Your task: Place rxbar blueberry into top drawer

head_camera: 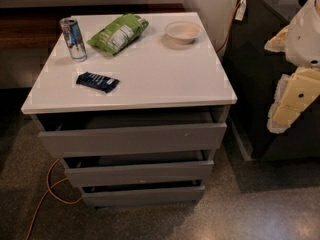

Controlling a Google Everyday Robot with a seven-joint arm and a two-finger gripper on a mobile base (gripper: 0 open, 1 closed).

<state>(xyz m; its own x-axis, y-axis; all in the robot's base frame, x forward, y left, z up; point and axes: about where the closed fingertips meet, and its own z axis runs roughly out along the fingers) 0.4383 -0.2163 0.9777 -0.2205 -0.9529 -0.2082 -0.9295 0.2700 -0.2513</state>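
The rxbar blueberry [97,82], a small flat dark navy bar, lies on the white cabinet top [160,79] near its front left. The top drawer [132,139] sits just below the top, pulled out a little, with a dark gap showing above its grey front. My gripper [292,96], cream and yellow, hangs at the far right of the view. It is beside the cabinet, well away from the bar, and holds nothing that I can see.
A silver-blue can [73,39] stands at the back left, a green chip bag [118,33] behind the bar, and a white bowl [183,32] at the back right. Two shallower drawers [140,173] are below. A dark cabinet [255,84] stands to the right. An orange cable [45,194] lies on the floor.
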